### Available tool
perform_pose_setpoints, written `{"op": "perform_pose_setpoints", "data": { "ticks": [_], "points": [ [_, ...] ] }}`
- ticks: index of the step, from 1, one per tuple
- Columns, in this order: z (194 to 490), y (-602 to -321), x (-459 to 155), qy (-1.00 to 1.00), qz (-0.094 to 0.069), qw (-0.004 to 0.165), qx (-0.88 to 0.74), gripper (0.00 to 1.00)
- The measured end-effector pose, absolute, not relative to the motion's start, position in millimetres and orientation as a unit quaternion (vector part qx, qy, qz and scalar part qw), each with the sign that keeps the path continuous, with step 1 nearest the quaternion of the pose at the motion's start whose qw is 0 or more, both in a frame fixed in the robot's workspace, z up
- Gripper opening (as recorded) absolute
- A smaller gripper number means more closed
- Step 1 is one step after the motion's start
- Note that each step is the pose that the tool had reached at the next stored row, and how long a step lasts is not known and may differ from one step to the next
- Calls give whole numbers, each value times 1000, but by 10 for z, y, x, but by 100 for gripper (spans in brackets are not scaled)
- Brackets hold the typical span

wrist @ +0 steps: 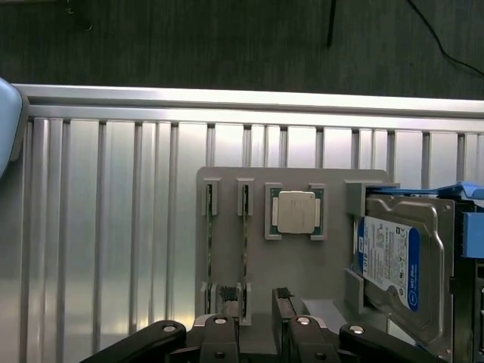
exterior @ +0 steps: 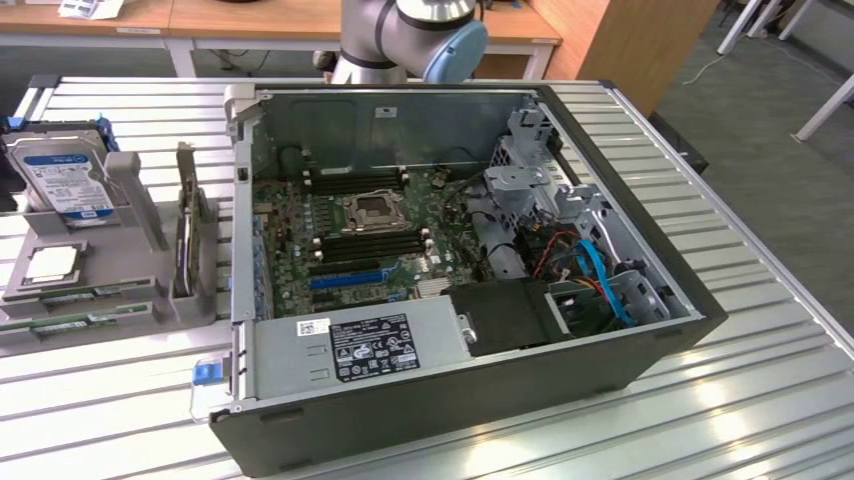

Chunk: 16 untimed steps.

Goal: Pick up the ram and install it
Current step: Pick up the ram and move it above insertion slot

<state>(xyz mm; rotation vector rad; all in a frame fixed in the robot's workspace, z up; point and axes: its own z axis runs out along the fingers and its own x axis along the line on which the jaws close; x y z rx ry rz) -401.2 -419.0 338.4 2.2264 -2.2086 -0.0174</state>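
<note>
Two thin green ram sticks (wrist: 244, 242) lie side by side in slots of a grey holder (wrist: 302, 265). In the exterior view the ram (exterior: 94, 292) rests at the holder's near end, left of the open computer case (exterior: 467, 400). The motherboard's long black memory slots (exterior: 374, 245) flank the processor socket (exterior: 370, 212). My gripper (wrist: 261, 333) hangs high above the holder, its two black fingers (wrist: 219, 333) apart with nothing between them, near the ram's end.
On the holder sit a square silver processor chip (wrist: 296, 212) and a silver hard drive (wrist: 393, 265) with a blue-white label. A dark card (exterior: 190, 230) stands upright on the holder's case side. The slatted metal table (exterior: 747, 400) ends near the holder.
</note>
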Motion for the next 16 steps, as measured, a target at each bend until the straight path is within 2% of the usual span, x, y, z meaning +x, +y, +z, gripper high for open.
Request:
{"op": "perform_pose_setpoints", "data": {
  "ticks": [16],
  "points": [
    [3093, -4194, -4012, -704, -6, 3, 710, 31]
  ]
}}
